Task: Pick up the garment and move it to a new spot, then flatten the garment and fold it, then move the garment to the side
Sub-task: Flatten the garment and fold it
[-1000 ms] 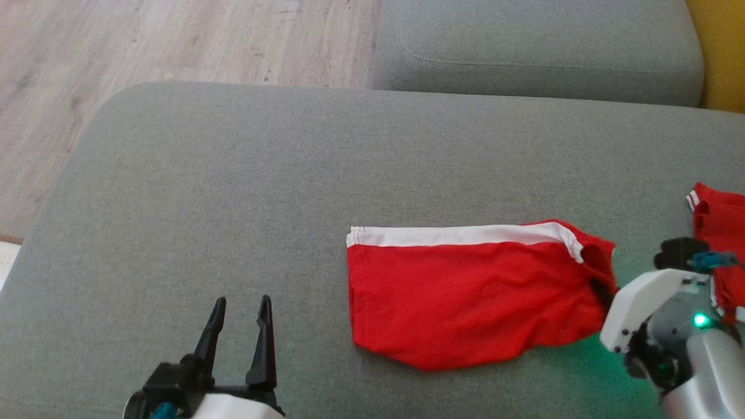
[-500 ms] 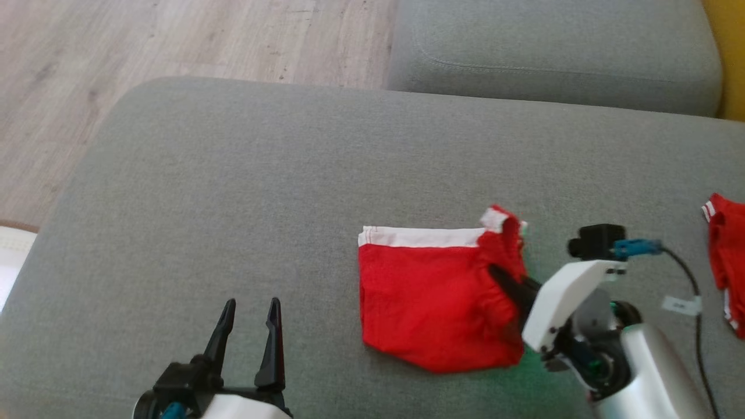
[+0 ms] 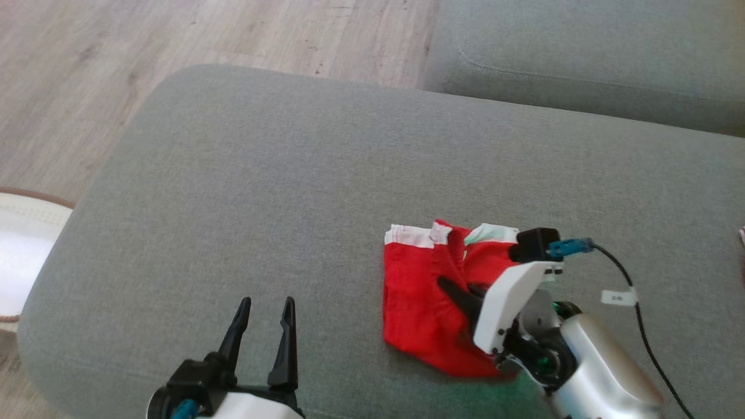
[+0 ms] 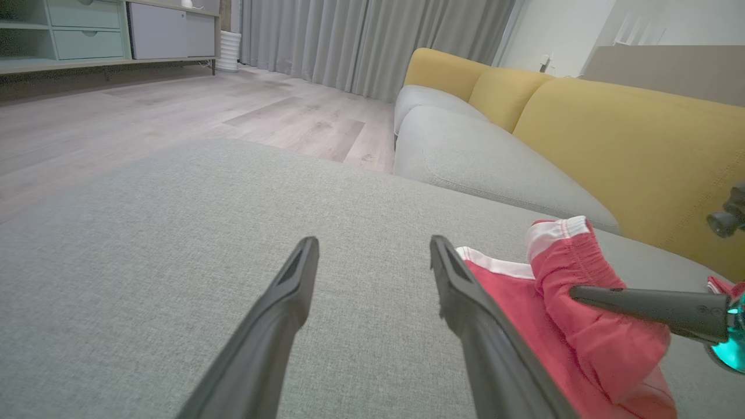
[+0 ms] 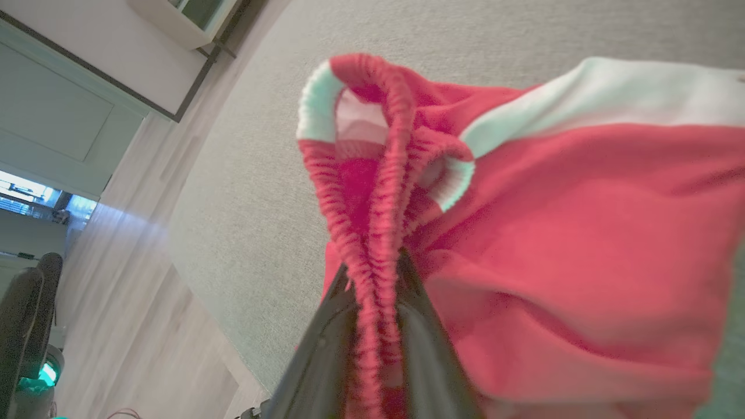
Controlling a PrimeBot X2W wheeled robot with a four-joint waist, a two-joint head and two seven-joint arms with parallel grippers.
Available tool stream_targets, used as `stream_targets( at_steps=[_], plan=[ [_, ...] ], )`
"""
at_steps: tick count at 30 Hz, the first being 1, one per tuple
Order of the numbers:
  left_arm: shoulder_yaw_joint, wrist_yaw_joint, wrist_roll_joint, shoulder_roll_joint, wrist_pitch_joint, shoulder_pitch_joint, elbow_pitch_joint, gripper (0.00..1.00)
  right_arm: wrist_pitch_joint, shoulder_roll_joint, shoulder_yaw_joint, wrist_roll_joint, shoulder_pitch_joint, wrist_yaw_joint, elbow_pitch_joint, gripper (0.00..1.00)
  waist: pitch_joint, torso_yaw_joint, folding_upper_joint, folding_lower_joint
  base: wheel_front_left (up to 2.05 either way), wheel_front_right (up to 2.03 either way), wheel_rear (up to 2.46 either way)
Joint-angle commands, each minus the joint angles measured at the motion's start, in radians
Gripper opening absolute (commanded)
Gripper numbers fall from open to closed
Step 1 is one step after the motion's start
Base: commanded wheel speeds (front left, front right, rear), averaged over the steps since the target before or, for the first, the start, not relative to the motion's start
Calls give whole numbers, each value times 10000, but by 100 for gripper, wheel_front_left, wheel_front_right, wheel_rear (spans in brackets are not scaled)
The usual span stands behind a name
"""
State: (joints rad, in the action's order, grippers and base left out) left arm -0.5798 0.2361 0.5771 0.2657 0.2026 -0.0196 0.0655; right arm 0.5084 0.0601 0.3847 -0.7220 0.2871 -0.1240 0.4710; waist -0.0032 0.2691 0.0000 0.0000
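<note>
The red garment point(image 3: 416, 302) with a white band lies on the grey cushion point(image 3: 291, 192), right of centre, its right part doubled over to the left. My right gripper point(image 3: 448, 286) is shut on the gathered elastic waistband, which stands up in a ridge between the fingers point(image 5: 326, 349). In the right wrist view the garment point(image 5: 582, 233) spreads out to the right of the right gripper point(image 5: 375, 273). My left gripper point(image 3: 265, 305) stands open over bare cushion, left of the garment and apart from it. In the left wrist view the left gripper point(image 4: 372, 247) holds nothing, and the garment point(image 4: 559, 273) hangs beside it.
Wooden floor point(image 3: 116, 58) runs past the cushion's far and left edges. A second grey cushion point(image 3: 582, 52) sits at the back right, with yellow backrests point(image 4: 611, 128) behind. A pale round rug point(image 3: 23, 233) lies on the floor at the left. A cable point(image 3: 640, 326) trails from the right wrist.
My right gripper has carried the garment's right edge leftward over the rest, so the cloth looks much narrower. The head camera has turned too. The left gripper stays open.
</note>
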Motion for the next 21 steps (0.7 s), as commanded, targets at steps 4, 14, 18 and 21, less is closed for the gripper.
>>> stream_targets(
  at_steps=[4,14,18,21],
  plan=[
    [287,-40,41,-61,120,587,-185,100,-569,-97,851,-539,918,-67,158,100,-22,130,0,0,0,0,0],
    [221,-6,98,-50,126,468,-84,100,-2342,-98,1696,-633,1626,-67,628,100,-247,-193,0,0,0,0,0],
    [226,33,85,-11,105,500,-75,100,-3394,-98,1307,632,1672,-67,742,100,-345,-471,0,0,0,0,0],
    [252,52,79,52,77,549,-54,100,-4123,-87,774,1849,1479,-67,688,100,-410,-717,0,0,0,0,0]
  ],
)
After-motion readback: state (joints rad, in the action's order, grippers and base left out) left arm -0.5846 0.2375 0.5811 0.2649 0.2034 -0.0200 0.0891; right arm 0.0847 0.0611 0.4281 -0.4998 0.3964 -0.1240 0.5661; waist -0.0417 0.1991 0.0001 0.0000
